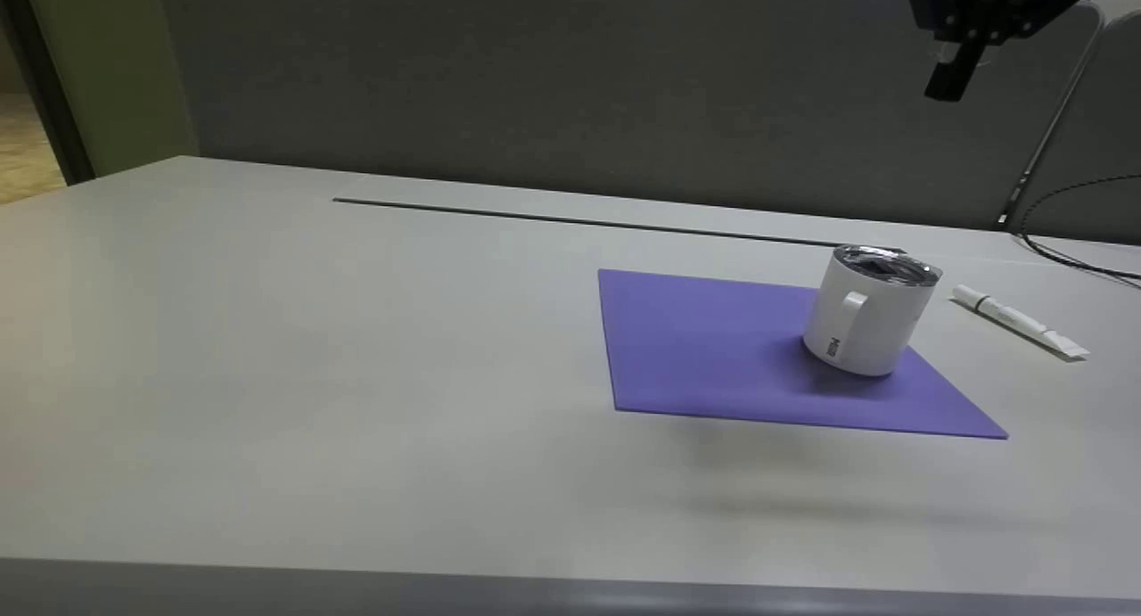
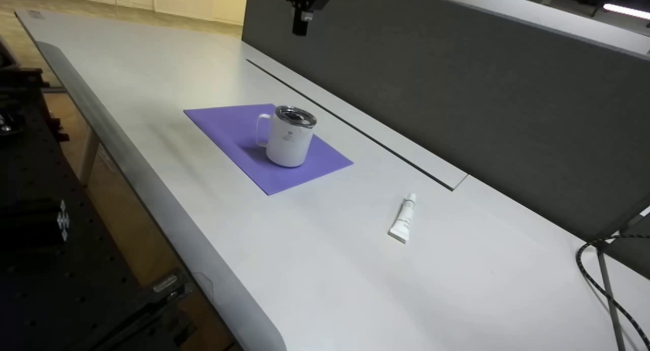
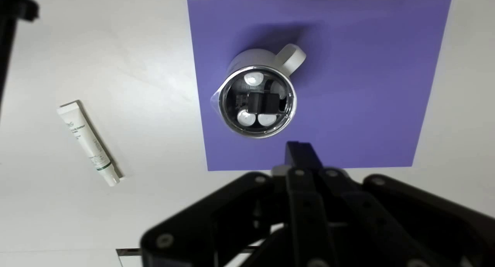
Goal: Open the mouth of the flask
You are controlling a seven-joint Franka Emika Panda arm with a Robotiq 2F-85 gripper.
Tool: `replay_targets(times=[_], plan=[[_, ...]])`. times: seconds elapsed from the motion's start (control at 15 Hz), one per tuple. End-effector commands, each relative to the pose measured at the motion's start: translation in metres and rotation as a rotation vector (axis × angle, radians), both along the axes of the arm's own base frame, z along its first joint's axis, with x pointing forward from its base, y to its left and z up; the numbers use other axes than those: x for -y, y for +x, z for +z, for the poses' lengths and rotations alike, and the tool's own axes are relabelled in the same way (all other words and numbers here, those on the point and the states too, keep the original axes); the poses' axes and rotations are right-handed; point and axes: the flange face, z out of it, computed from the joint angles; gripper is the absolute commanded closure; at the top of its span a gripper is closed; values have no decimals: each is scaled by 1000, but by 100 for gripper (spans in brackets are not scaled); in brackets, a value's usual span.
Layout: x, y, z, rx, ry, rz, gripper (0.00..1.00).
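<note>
The flask, a squat white mug with a handle, stands upright on a purple mat in both exterior views point(image 1: 869, 331) point(image 2: 287, 147) and in the wrist view point(image 3: 251, 58). Its mouth is a round silvery rim under a clear lid point(image 1: 887, 266) point(image 2: 295, 116), with a black slider piece point(image 3: 263, 103) near the lid's middle. My gripper point(image 1: 950, 86) point(image 2: 299, 28) hangs well above the table, apart from the flask. In the wrist view its fingertips point(image 3: 298, 144) are together with nothing between them, showing below and right of the lid.
The purple mat point(image 1: 695, 349) point(image 3: 367, 77) lies flat under the flask. A thin white tube point(image 1: 1021, 323) point(image 2: 403, 219) point(image 3: 88, 141) lies on the table beside the mat. A dark grey panel point(image 1: 535, 81) stands along the table's back edge. A black cable point(image 2: 617, 300) lies near that panel.
</note>
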Motion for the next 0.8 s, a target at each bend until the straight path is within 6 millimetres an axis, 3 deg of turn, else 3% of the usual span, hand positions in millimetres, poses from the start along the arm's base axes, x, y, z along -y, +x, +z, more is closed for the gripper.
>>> replay_targets(times=[0.0,0.13,0.4,0.73], plan=[[0,0,0,-1,0,0,100],[0,0,0,-1,0,0,100],[15,10,-22,19,49,-94,100],[29,13,-65,-1,65,-154,100]])
